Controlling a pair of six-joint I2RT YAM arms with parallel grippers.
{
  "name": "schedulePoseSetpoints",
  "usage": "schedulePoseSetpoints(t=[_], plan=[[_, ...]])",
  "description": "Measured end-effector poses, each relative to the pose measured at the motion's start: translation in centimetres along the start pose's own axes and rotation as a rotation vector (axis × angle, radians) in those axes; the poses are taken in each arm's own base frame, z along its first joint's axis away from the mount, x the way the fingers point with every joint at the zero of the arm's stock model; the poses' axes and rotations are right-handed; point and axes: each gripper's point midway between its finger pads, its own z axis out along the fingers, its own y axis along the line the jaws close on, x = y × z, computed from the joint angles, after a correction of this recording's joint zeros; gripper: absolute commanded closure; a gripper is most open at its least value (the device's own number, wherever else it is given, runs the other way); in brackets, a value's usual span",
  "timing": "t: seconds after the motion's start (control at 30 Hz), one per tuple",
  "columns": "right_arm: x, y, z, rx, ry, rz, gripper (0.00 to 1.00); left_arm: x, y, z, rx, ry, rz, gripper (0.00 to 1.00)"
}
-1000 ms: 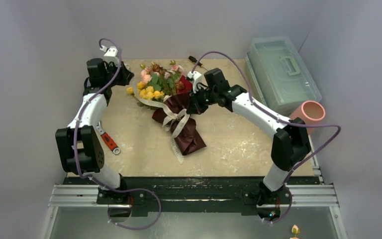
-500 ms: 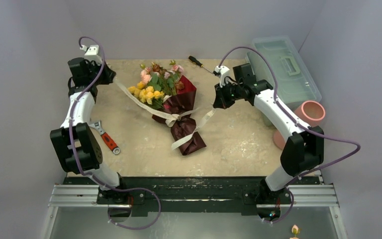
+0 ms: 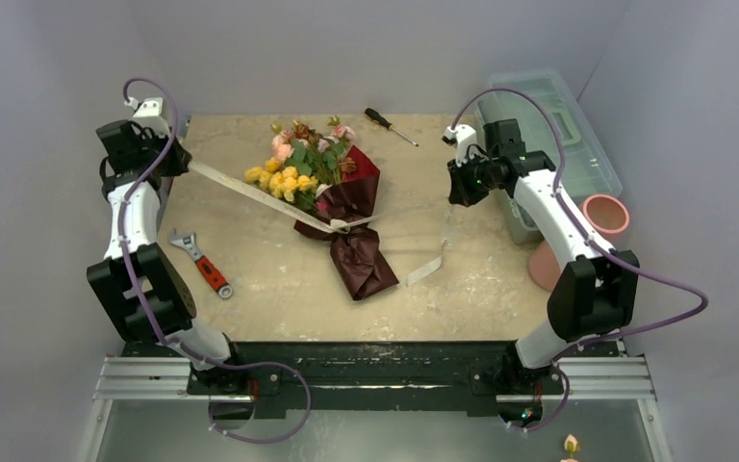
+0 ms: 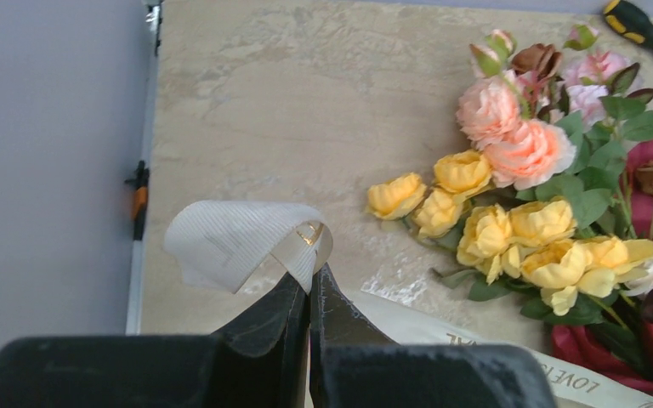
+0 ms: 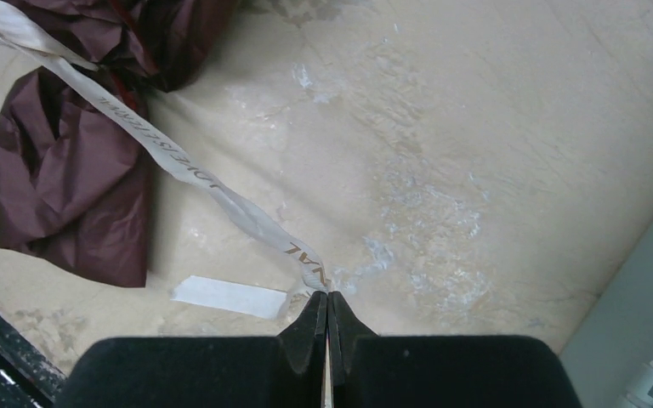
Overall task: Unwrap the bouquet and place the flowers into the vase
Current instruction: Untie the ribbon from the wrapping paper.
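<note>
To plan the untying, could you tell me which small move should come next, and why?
Probably pull the right gripper away from the bouquet: it and the left gripper each grip an end of the ribbon, which is wound around the bouquet's waist.

A: Count, wrapped goods?
B: One bouquet (image 3: 332, 197), one ribbon (image 3: 250, 190).
A: Vessels?
B: One vase (image 3: 604, 214), one clear plastic box (image 3: 548, 125).
A: Hand tools?
B: One wrench (image 3: 202, 265), one screwdriver (image 3: 388, 123). Two tools in all.
A: Grippers?
B: Two: left gripper (image 4: 310, 276), right gripper (image 5: 327, 297).
</note>
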Motion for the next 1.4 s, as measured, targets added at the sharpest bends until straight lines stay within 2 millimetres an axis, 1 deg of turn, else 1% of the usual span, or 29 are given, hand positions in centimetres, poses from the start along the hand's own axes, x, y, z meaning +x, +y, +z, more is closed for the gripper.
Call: schedulePoseSetpoints(t=[0.13,0.23,0.27,0.43,0.53,0.6,0.7,0.73,0.77,0.8,0.83,0.87,0.9,0.97,1.0,1.03,1.1,1.17,1.2,1.27,1.3,1.33,1.37,1.4], plan=[[0.8,-1.2,-0.4,0.03,0.021,-0.006,1.0,0.5,2.4,-1.9,-0.061,0.02,0.007,1.0],[1.5,-2.0,-0.7,0.053,0.035,-0.006,1.0,0.8,3.1,-3.3,-0.084,0.029,0.04,1.0],[1.8,-2.3,-0.8,0.061,0.04,-0.005,1.0,0.8,3.2,-3.4,-0.088,0.031,0.043,1.0],[2.9,-3.7,-1.8,0.114,0.056,0.001,1.0,1.6,3.0,-4.7,-0.087,0.059,0.124,1.0],[3.4,-4.1,-2.2,0.132,0.062,-0.002,1.0,2.4,2.9,-5.1,-0.084,0.079,0.163,1.0],[3.9,-4.3,-2.3,0.146,0.074,-0.009,1.0,3.2,2.9,-5.2,-0.078,0.098,0.183,1.0],[5.0,-4.7,-2.1,0.166,0.11,-0.02,1.0,5.6,2.4,-5.1,-0.033,0.153,0.219,1.0],[5.4,-4.8,-2.0,0.169,0.122,-0.023,0.92,6.5,2.0,-5.2,-0.006,0.172,0.231,1.0],[5.6,-4.8,-2.0,0.172,0.131,-0.027,0.76,7.1,1.6,-5.2,0.018,0.185,0.245,1.0],[5.8,-4.8,-2.1,0.171,0.139,-0.028,0.57,7.9,1.2,-5.3,0.05,0.198,0.26,0.83],[6.0,-4.7,-2.1,0.166,0.149,-0.032,0.44,8.7,0.4,-5.5,0.093,0.215,0.275,0.56],[6.2,-4.5,-2.2,0.157,0.156,-0.027,0.37,9.3,-0.3,-5.8,0.135,0.227,0.294,0.4],[6.3,-4.3,-2.2,0.146,0.162,-0.024,0.33,9.7,-0.8,-6.1,0.171,0.233,0.314,0.32],[6.3,-3.5,-2.4,0.107,0.164,-0.023,0.26,10.3,-2.4,-6.8,0.262,0.237,0.352,0.21],[6.1,-3.1,-2.4,0.086,0.158,-0.022,0.23,10.5,-3.4,-7.4,0.316,0.236,0.37,0.11],[5.8,-2.6,-2.5,0.062,0.148,-0.022,0.21,10.5,-4.1,-7.8,0.353,0.229,0.386,0.04],[4.9,-1.6,-2.4,0.005,0.112,-0.024,0.16,10.2,-6.2,-9.0,0.442,0.194,0.441,0.01],[4.0,-0.1,-2.2,-0.066,0.075,-0.029,0.15,9.4,-8.4,-9.9,0.508,0.147,0.509,0.0],[3.6,0.8,-2.0,-0.101,0.059,-0.036,0.15,8.8,-9.9,-10.2,0.545,0.119,0.557,0.0],[2.6,3.1,-1.4,-0.181,0.028,-0.069,0.16,7.9,-13.7,-10.5,0.633,0.059,0.65,0.0],[2.0,4.3,-0.8,-0.223,0.01,-0.092,0.17,7.6,-16.1,-10.5,0.684,0.023,0.687,0.0],[1.3,5.7,-0.2,-0.267,-0.009,-0.116,0.18,7.6,-18.6,-10.5,0.737,-0.007,0.712,0.0],[0.8,6.7,0.5,-0.301,-0.022,-0.132,0.19,7.8,-20.5,-10.5,0.779,-0.026,0.724,0.0],[0.3,8.1,1.5,-0.351,-0.036,-0.146,0.2,8.6,-23.2,-10.4,0.835,-0.041,0.738,0.0]])
